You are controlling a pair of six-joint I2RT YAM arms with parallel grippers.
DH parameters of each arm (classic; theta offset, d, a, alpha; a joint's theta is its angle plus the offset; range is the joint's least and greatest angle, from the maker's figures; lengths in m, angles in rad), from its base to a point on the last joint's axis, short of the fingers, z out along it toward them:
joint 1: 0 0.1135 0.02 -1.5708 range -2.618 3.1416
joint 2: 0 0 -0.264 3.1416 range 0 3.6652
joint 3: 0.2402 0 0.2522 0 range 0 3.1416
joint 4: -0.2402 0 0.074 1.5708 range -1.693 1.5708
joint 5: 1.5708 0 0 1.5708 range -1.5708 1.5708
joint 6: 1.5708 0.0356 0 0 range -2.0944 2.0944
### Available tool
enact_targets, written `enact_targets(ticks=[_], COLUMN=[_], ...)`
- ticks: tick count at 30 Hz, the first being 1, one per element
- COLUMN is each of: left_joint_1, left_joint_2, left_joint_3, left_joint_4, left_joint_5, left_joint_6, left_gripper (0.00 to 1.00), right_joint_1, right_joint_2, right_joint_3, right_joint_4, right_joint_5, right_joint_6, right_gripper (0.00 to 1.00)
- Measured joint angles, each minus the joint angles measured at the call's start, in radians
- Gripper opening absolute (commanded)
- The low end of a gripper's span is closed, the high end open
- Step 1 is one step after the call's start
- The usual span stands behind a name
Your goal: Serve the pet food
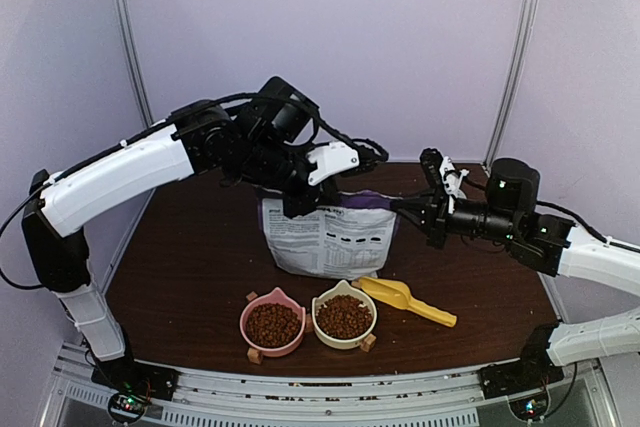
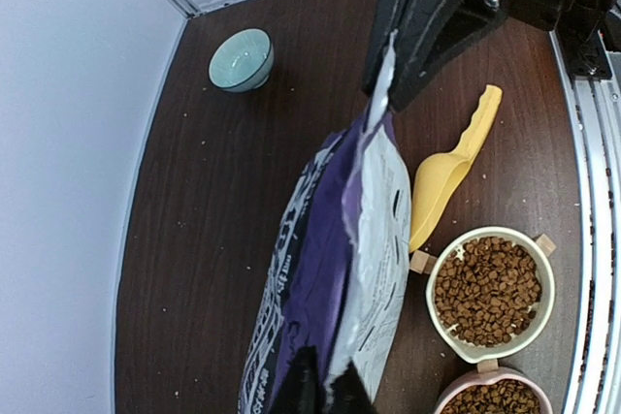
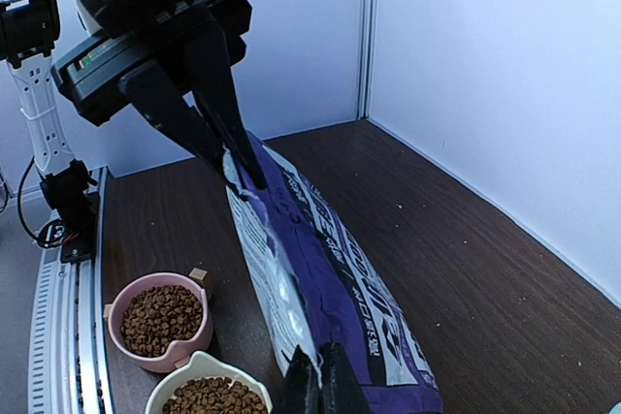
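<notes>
The left fingers (image 2: 427, 36) are closed on the middle of the purple bag's top edge. The right fingers (image 3: 307, 387) are clamped on the right top corner, and the bag's top edge runs between them. The bag stands on the table (image 1: 190, 257). The pet food (image 1: 273, 324) fills the pink bowl (image 1: 243, 325) and the cream bowl (image 1: 315, 317), which sit side by side in front of the bag. A yellow scoop (image 1: 405, 299) lies just right of the cream bowl.
</notes>
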Motion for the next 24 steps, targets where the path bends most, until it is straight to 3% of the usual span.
enact_targets(ticks=[3, 4, 5, 6, 8, 12, 16, 17, 20, 24], left_joint_1=[0.001, 0.001, 0.001, 0.001, 0.001, -0.004, -0.005, -0.005, -0.005, -0.003], left_joint_2=[0.005, 0.005, 0.005, 0.005, 0.006, 0.01, 0.033, 0.041, 0.059, 0.066], left_joint_3=[0.008, 0.008, 0.008, 0.008, 0.008, 0.01, 0.024, 0.026, 0.026, 0.026], left_joint_4=[-0.003, -0.004, -0.004, -0.004, 0.005, 0.032, 0.056, 0.064, 0.077, 0.076], left_joint_5=[0.002, 0.002, 0.003, 0.005, 0.017, 0.054, 0.082, 0.088, 0.102, 0.103], left_joint_6=[0.003, 0.003, 0.003, 0.0, 0.0, -0.018, -0.026, -0.03, -0.042, -0.034], left_gripper=[0.0, 0.07, 0.23, 0.31, 0.39, 0.42, 0.38, 0.33, 0.0, 0.0], right_joint_1=[0.0, 0.0, 0.0, 0.0, 0.0, 0.011, 0.024, 0.029, 0.04, 0.046], right_joint_2=[0.001, 0.002, 0.002, 0.002, 0.005, 0.014, 0.029, 0.036, 0.056, 0.069], right_joint_3=[0.0, 0.001, 0.002, 0.002, 0.005, 0.007, 0.013, 0.015, 0.025, 0.026], right_joint_4=[0.001, 0.0, 0.0, -0.001, -0.001, 0.007, 0.019, 0.024, 0.036, 0.047], right_joint_5=[-0.004, -0.004, -0.004, -0.005, -0.007, -0.01, -0.012, -0.013, -0.016, -0.022], right_joint_6=[0.005, 0.006, 0.007, 0.009, 0.013, 0.017, 0.024, 0.025, 0.032, 0.042], right_gripper=[0.0, 0.0, 0.0, 0.0, 0.0, 0.0, 0.0, 0.0, 0.0, 0.0])
